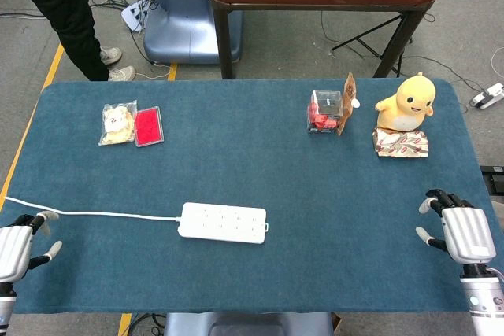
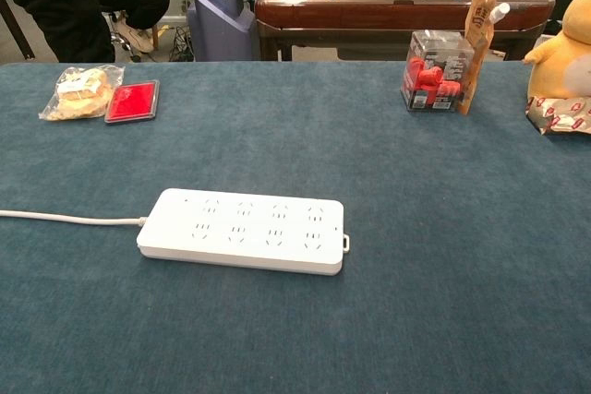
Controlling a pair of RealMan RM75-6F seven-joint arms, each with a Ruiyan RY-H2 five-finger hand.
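Your left hand [image 1: 17, 248] was cut off by the frame's left edge at the near corner of the table [image 1: 315, 194], fingers spread and holding nothing; your right hand [image 1: 461, 232] sat at the near right edge, likewise empty with fingers apart. Neither hand showed in the chest view. The white power strip [image 1: 223, 222] lay flat between them, nearer your left hand, its long axis running left to right and its cord [image 1: 94, 213] trailing off toward the left edge. No writing on the strip could be read. Farther back sat a clear box of red pieces [image 1: 324, 111], a yellow plush toy [image 1: 406, 103] on a patterned packet [image 1: 402, 143], and at far left a bagged snack [image 1: 118, 123] beside a red pad [image 1: 148, 126].
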